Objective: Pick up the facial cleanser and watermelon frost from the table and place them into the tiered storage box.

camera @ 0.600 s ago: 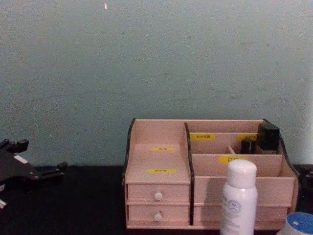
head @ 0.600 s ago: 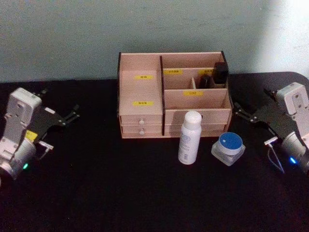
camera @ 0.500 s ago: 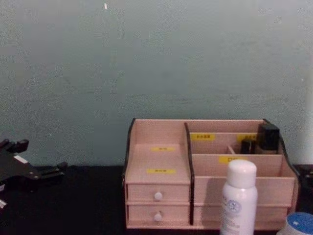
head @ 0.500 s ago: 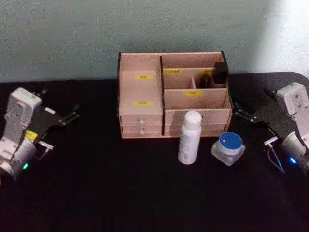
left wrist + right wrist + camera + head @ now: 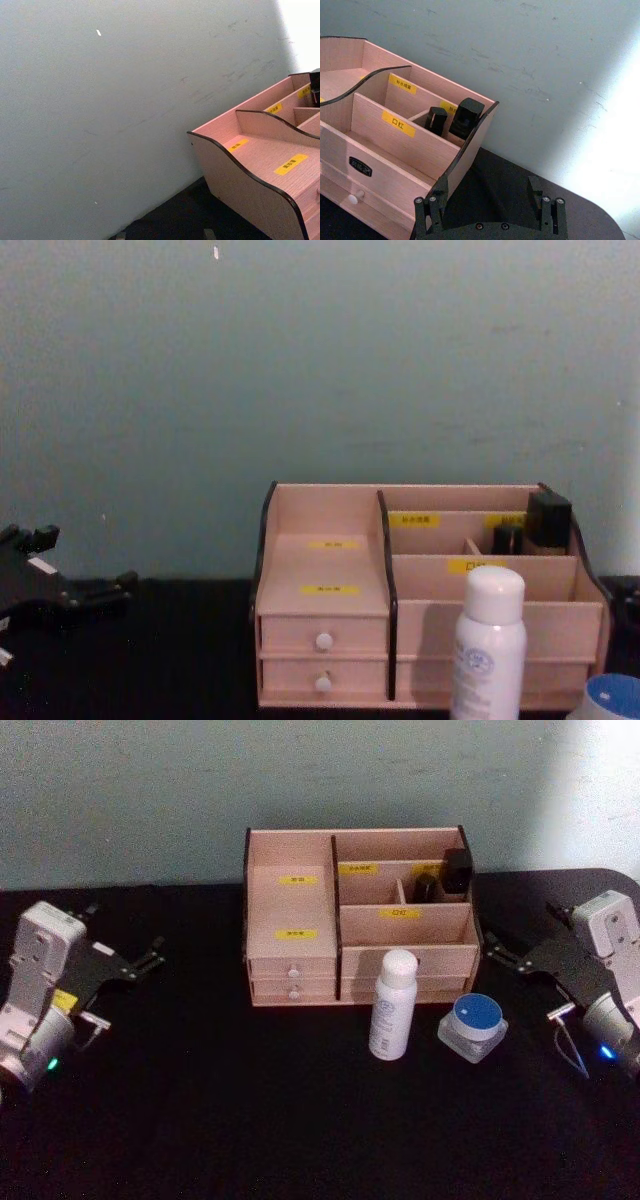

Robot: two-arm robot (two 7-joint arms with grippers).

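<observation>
Two items stand on the black table in front of the tiered storage box (image 5: pixel 292 910): a tall white bottle (image 5: pixel 393 1005) and, right of it, a squat clear jar with a blue lid (image 5: pixel 474 1026). Their labels are unreadable, so I cannot tell which is the facial cleanser and which the watermelon frost. The chest view shows the bottle (image 5: pixel 488 645) and the jar's lid (image 5: pixel 612 698) low at the right. My left gripper (image 5: pixel 150 958) hovers open far left of the box (image 5: pixel 330 560). To the right of the box (image 5: pixel 395 135), my right gripper (image 5: pixel 490 210) is open and empty.
Two dark cosmetic items (image 5: pixel 450 875) stand in the box's back right compartment (image 5: pixel 460 117). The left stepped shelf (image 5: pixel 260 160) and the front right compartment are bare. A pale green wall stands close behind the box. Open black tabletop lies in front and to the left.
</observation>
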